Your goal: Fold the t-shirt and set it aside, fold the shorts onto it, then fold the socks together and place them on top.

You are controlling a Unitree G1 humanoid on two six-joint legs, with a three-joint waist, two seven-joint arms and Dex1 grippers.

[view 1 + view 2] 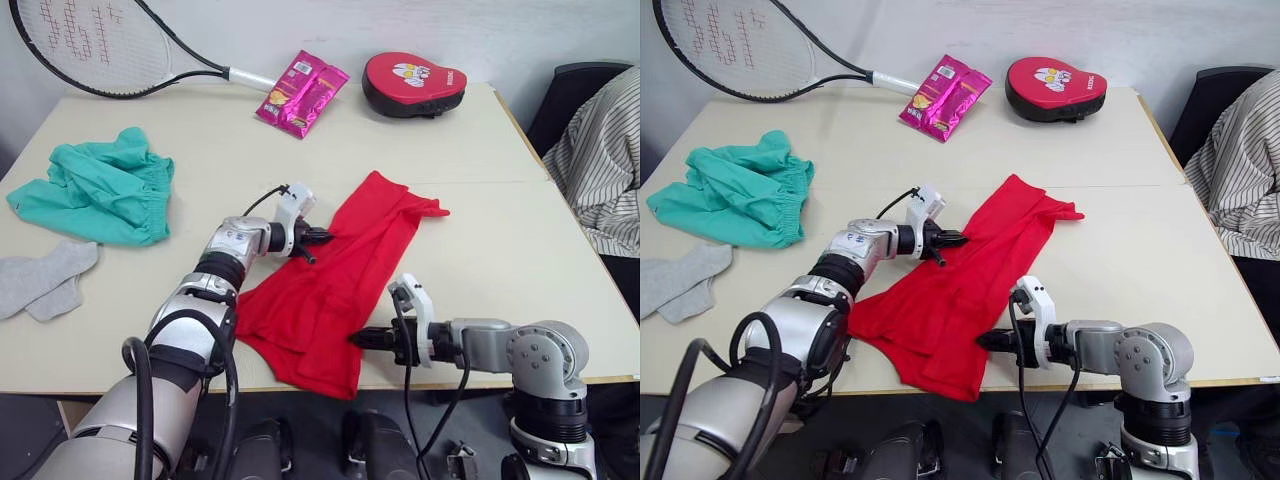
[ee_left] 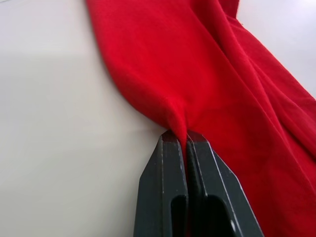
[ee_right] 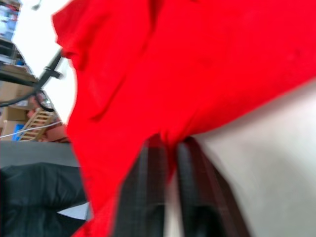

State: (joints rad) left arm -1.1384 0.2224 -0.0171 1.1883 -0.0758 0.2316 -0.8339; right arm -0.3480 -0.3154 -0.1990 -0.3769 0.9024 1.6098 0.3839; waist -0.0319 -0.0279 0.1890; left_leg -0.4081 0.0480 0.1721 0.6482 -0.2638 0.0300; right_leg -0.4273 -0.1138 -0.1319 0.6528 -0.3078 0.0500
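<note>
Left gripper pinching, right gripper closing on the t-shirt, mid-table

The t-shirt (image 1: 335, 275) lies rumpled toward the table's (image 1: 500, 250) front edge. Left gripper (image 2: 186, 139) clamped on one long edge, right gripper (image 1: 985, 341) closing on the opposite edge. Soft, light, limp cloth; best taken by hems or corners.

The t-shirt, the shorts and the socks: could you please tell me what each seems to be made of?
The t-shirt: soft matte red cloth, probably a cotton-like knit; it puckers into fine folds where the left tool pinches its edge.
The shorts: thin teal cloth, matte, with a gathered waist; woven or knit cannot be told.
The socks: light grey knit, slightly fuzzy, lying limp and flat.
</note>
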